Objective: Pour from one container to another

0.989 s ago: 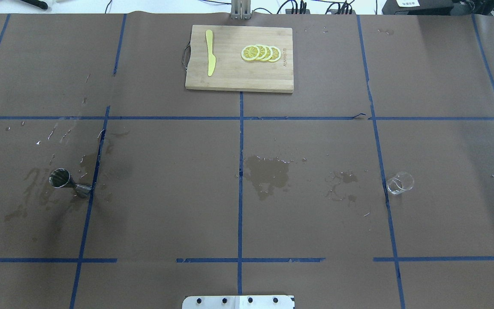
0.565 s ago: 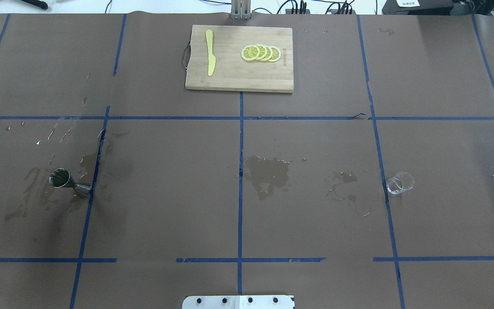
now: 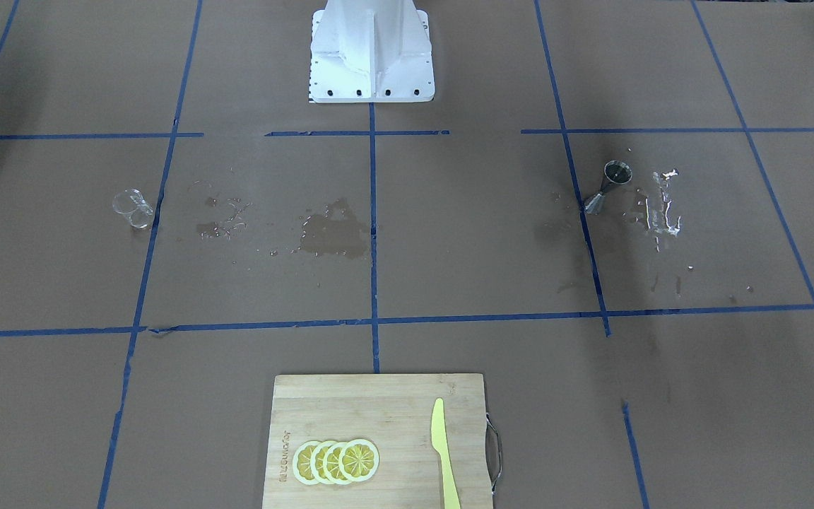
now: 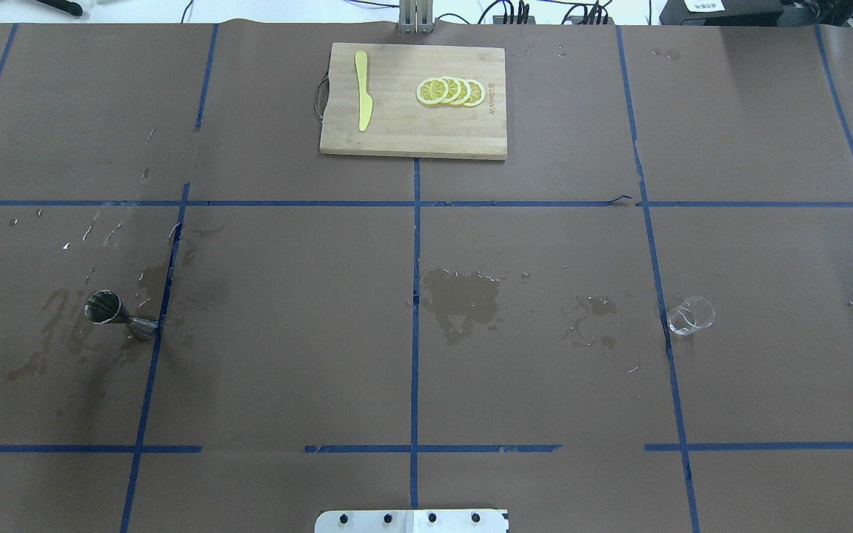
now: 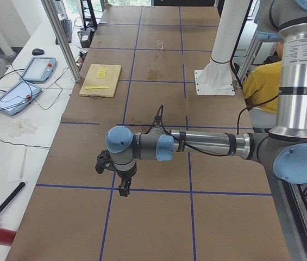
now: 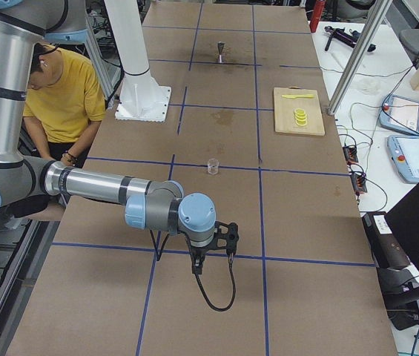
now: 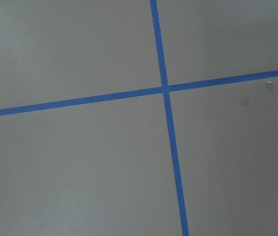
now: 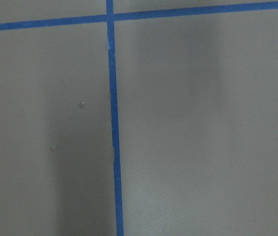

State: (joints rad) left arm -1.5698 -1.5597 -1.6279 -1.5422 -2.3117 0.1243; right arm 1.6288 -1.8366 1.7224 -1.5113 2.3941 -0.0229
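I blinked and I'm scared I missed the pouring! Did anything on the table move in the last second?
Nothing visibly changed. The clear cup and the steel jigger sit in the same spots, far apart, and the cutting board with its lemon slices and yellow knife has not shifted.

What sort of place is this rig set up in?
Most likely a robotics lab cell, staged as a drinks-prep station: a paper-covered table gridded with blue tape, teach pendants on the side bench, and a steel jigger, clear beaker and cutting board with lemon slices as props.
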